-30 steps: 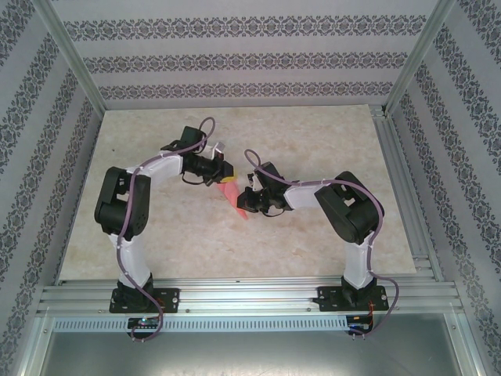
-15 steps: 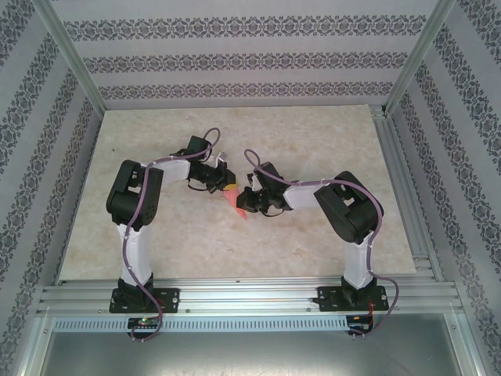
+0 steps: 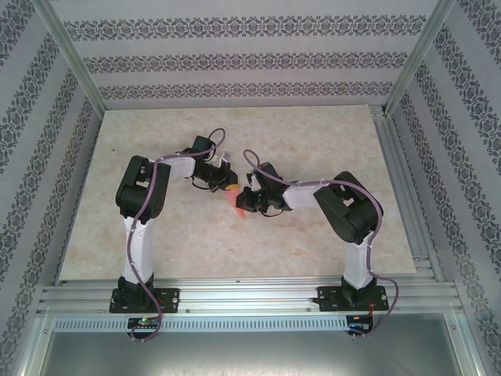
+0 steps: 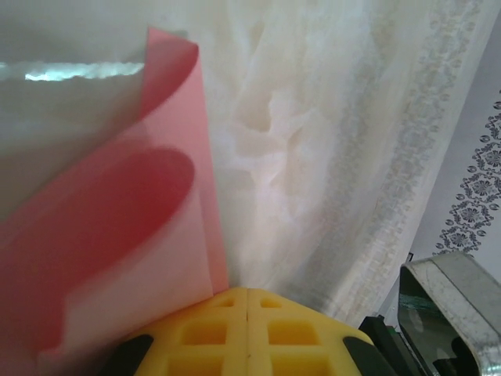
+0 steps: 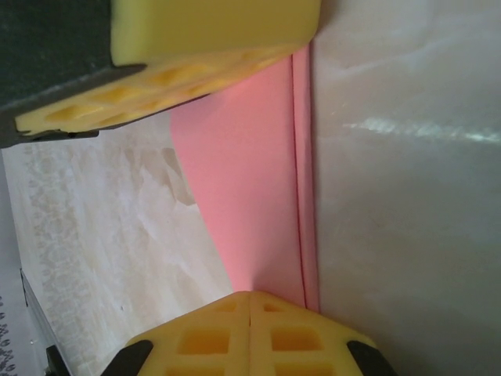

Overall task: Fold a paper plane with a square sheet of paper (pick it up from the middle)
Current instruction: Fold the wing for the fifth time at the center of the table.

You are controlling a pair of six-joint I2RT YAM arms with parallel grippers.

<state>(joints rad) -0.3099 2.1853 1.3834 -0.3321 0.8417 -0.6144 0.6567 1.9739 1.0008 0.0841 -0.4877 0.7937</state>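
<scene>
Pink paper (image 5: 250, 196) in left gripper (image 4: 247, 309), right gripper (image 5: 249, 313)

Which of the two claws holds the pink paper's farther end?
The left gripper: it pinches the pink paper at its far end, while the right gripper pinches the nearer end.

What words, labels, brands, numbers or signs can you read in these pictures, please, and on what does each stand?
None can be read.
The pink paper is plain and unmarked.
The yellow pads of the left pincer and right pincer show only a moulded grid.
The wallpaper bears a repeating ornament, not writing.
The small board at the left arm's base is too small to tell.
</scene>
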